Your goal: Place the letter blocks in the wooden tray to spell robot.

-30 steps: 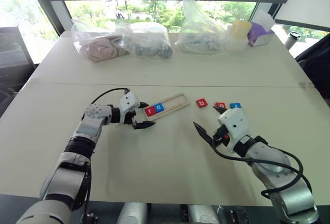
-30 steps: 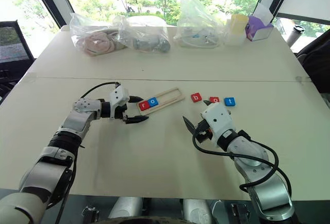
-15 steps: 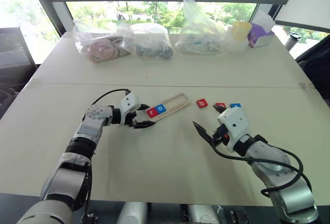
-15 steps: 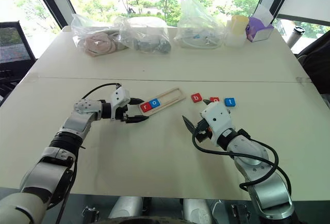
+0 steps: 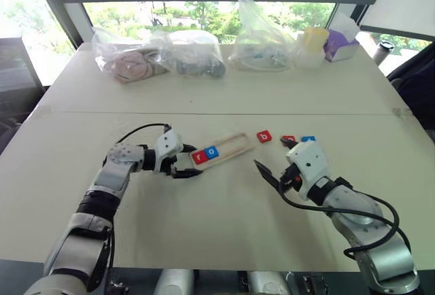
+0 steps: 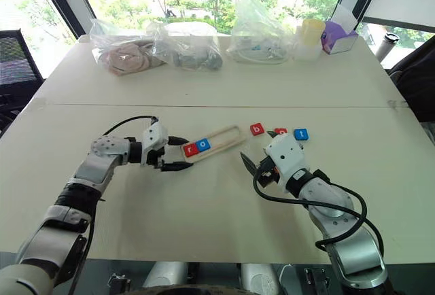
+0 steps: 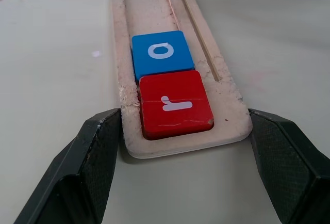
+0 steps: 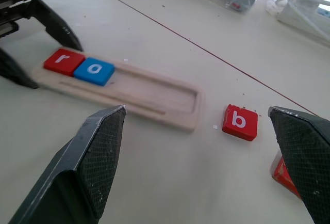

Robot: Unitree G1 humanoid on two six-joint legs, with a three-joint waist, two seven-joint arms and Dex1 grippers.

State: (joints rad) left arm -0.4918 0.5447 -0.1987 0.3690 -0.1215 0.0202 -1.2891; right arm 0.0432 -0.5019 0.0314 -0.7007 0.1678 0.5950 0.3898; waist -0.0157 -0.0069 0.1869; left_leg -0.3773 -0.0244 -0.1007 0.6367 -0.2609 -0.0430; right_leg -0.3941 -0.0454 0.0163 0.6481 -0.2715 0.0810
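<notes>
The wooden tray (image 5: 231, 147) lies slanted at the table's middle. A red r block (image 5: 199, 157) and a blue o block (image 5: 211, 151) sit side by side at the tray's left end. My left gripper (image 5: 192, 161) is shut on that end, one finger against each long side (image 7: 103, 146). To the tray's right, a red b block (image 5: 264, 136), a red block (image 5: 289, 139) and a blue block (image 5: 308, 139) lie in a row on the table. My right gripper (image 5: 273, 156) hangs open just in front of those three, holding nothing.
Several clear plastic bags (image 5: 197, 54) of items line the far side of the table, with a yellow cup (image 5: 314, 39) and a purple box (image 5: 340, 42) at the back right. A seam (image 5: 272, 113) crosses the tabletop behind the tray.
My left gripper has drawn back toward me, and the wooden tray with its r and o blocks slid with it. The right gripper and the loose blocks stayed put.
</notes>
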